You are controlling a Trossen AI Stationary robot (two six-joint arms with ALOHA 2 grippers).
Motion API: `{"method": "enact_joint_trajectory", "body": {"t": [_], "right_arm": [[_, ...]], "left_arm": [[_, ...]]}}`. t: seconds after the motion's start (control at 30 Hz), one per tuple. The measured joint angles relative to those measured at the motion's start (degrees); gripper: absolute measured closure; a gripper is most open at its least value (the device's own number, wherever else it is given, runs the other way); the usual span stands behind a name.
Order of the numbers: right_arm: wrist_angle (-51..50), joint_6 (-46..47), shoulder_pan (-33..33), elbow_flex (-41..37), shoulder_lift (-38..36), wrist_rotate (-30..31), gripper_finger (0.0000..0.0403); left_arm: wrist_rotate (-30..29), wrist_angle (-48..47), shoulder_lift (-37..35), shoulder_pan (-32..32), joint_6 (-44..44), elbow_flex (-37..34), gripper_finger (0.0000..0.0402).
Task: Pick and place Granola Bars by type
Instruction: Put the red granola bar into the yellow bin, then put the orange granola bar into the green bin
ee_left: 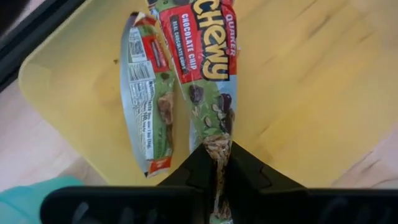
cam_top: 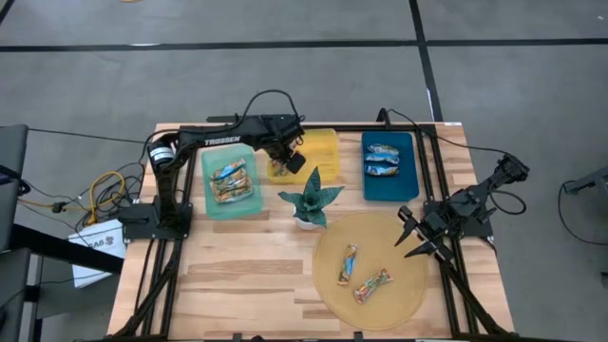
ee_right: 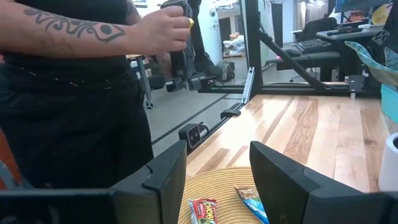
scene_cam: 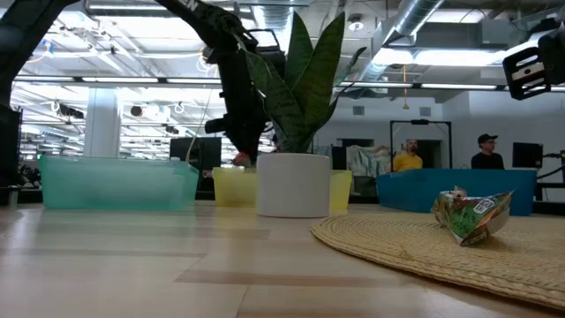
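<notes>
My left gripper is over the yellow tray, shut on a red-and-green Chewy bar. A second bar of the same kind lies flat on the tray floor beside it. The green tray holds multicoloured bars, and the blue tray holds blue bars. Two more bars lie on the round woven mat. My right gripper waits open at the mat's right edge. My left gripper pinches the Chewy bar by the crimped end of its wrapper between its two fingers. The fingers come from above, pointing down into the yellow tray, and lie along the bar. The bar reaches out ahead of the fingertips; whether its far end touches the tray I cannot tell.
A potted green plant stands between the trays and the mat, close to my left gripper. In the right wrist view a person's tattooed arm holds a device beyond the table's edge. Bare wood lies in the near left part of the table.
</notes>
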Motion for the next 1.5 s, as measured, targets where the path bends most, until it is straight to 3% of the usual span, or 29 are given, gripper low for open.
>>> {"method": "enact_joint_trajectory", "body": {"t": [0.47,0.97,1.37,1.5], "right_arm": [[0.0,0.0,0.0,0.0,0.0,0.0,0.0234],[0.0,0.0,0.0,0.0,0.0,0.0,0.0234],[0.0,0.0,0.0,0.0,0.0,0.0,0.0234],[0.0,0.0,0.0,0.0,0.0,0.0,0.0234]], "left_arm": [[1.4,1.4,0.0,0.6,0.2,-1.4,0.0299],[-1.2,5.9,-2.9,0.2,4.3,-1.4,0.0294],[-2.1,22.1,-10.9,-2.0,9.5,-1.3,0.0294],[2.2,29.6,-12.6,-3.6,14.4,-1.3,0.0294]]}}
